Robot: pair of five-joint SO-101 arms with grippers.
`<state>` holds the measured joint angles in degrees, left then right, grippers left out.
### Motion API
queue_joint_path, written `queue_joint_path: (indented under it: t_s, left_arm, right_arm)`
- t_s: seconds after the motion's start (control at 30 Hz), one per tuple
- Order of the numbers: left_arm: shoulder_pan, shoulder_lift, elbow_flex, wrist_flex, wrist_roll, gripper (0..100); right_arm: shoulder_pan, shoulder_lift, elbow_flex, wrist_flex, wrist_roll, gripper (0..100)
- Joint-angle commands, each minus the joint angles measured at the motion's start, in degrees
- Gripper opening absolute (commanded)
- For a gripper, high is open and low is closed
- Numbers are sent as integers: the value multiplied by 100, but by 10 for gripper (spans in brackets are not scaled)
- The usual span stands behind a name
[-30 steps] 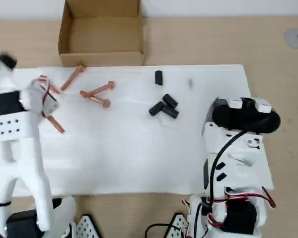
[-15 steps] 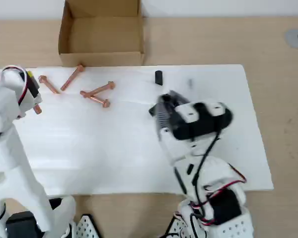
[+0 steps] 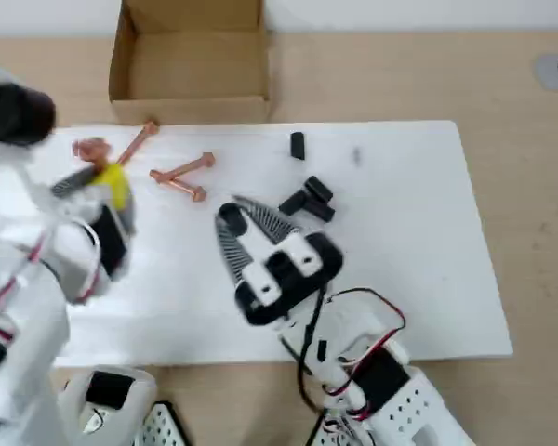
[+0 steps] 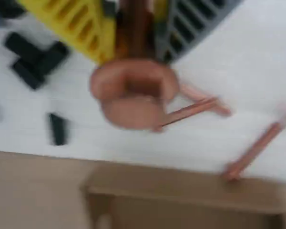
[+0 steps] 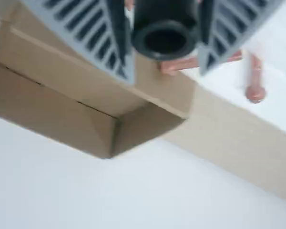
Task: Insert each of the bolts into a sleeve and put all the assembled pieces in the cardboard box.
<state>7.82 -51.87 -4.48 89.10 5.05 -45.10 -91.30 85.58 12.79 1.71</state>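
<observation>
No text, label, brand, number or sign is legible in any view. The cardboard box (image 3: pixel 188 110) shows plain brown walls with no print that can be made out. A faint grey mark (image 3: pixel 356 156) on the white surface (image 3: pixel 400 260) is too small to read as a character.
</observation>
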Motion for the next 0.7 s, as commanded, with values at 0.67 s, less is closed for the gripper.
queue_joint_path:
  t_s: [0.67]
  left_arm:
    - [1881, -2545, 4967, -4695, 352, 5]
  right_arm:
    - [-418, -48, 224, -360, 114, 9]
